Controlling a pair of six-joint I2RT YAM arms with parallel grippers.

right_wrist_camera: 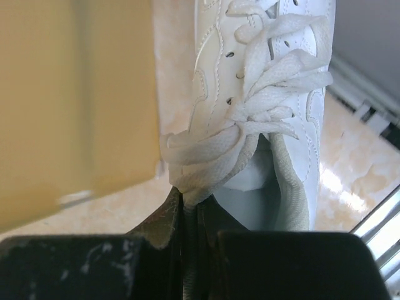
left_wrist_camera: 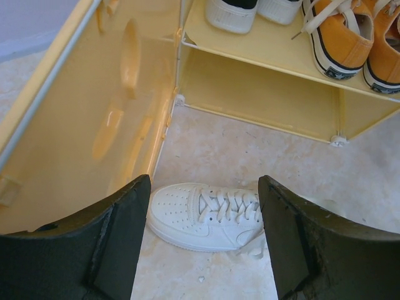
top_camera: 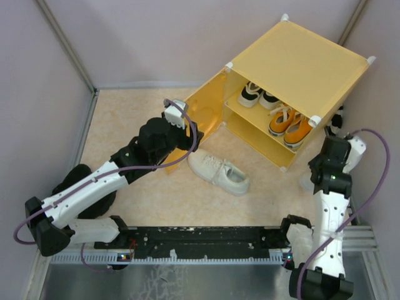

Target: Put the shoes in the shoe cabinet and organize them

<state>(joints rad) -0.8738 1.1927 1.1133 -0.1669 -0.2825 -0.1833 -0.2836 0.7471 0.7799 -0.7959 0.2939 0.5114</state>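
Off-white shoe (left_wrist_camera: 187,215) lies ahead of the open, empty left gripper (left_wrist_camera: 204,187).
Its long axis runs finger to finger; the right gripper (right_wrist_camera: 190,209) clamps the other shoe (right_wrist_camera: 300,125).

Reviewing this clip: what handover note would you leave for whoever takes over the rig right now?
Left gripper: open, above one plain off-white lace-up sneaker on the floor beside the open door of the yellow panel shoe cabinet.
Right gripper: shut on the laces of the second off-white sneaker, right of the cabinet.
Done: black-and-white sneaker pair and orange sneaker pair sit on the inner shelf.
Left: both off-white sneakers, probably into the lower compartment, then shut the door.
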